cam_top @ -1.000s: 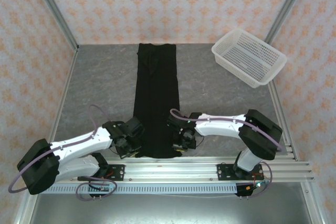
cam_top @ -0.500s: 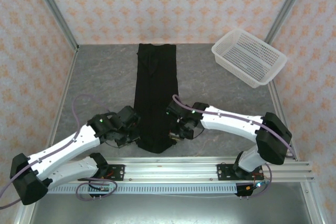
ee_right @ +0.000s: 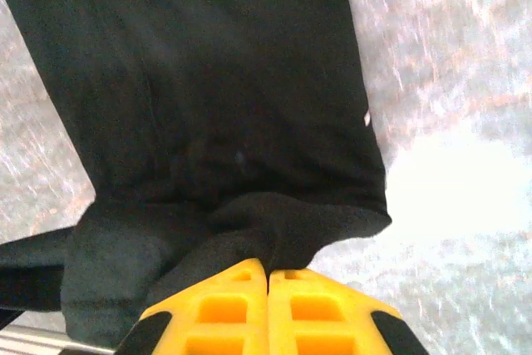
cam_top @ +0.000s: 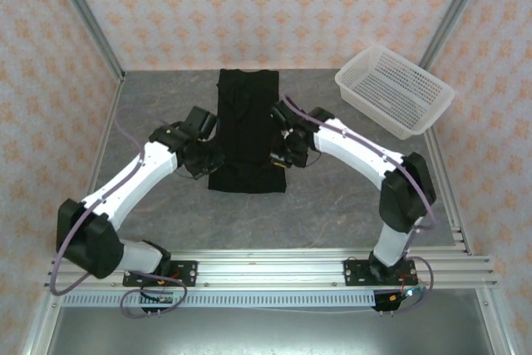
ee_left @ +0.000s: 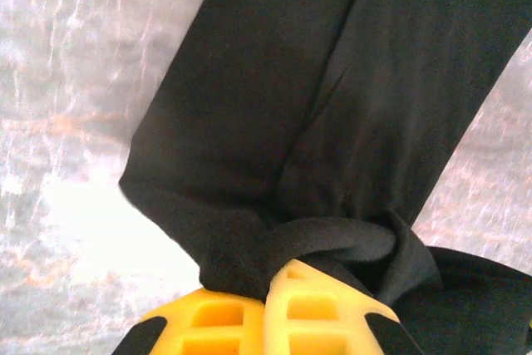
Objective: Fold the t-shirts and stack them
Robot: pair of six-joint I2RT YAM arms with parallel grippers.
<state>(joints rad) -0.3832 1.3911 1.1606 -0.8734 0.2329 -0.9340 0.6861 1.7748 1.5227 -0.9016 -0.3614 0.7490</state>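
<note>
Left pincer (cam_top: 205, 158) and right pincer (cam_top: 279, 154), each clamped on the near hem of the black cloth t-shirt (cam_top: 245, 114), are carrying it toward the collar, above the table; the fold is only partway made.

A white plastic mesh basket (cam_top: 370, 108), rectangular with perforated walls, sits beyond and to the right of the right gripper (cam_top: 278, 159), well apart from it, turned at an angle to the table edges. A grey, stone-mottled table top (cam_top: 332, 197) spreads beneath that gripper and the left gripper (cam_top: 209, 162); in the wrist views it shows as pale, glossy marbling on the outer side of each (ee_left: 66, 122) (ee_right: 449, 81). Past both, peach wallpaper panels with an orange ornament pattern (cam_top: 249, 6) close the far side, framed by slanting aluminium posts (cam_top: 83, 14). Nearer than both runs a ribbed aluminium rail (cam_top: 274, 268).
</note>
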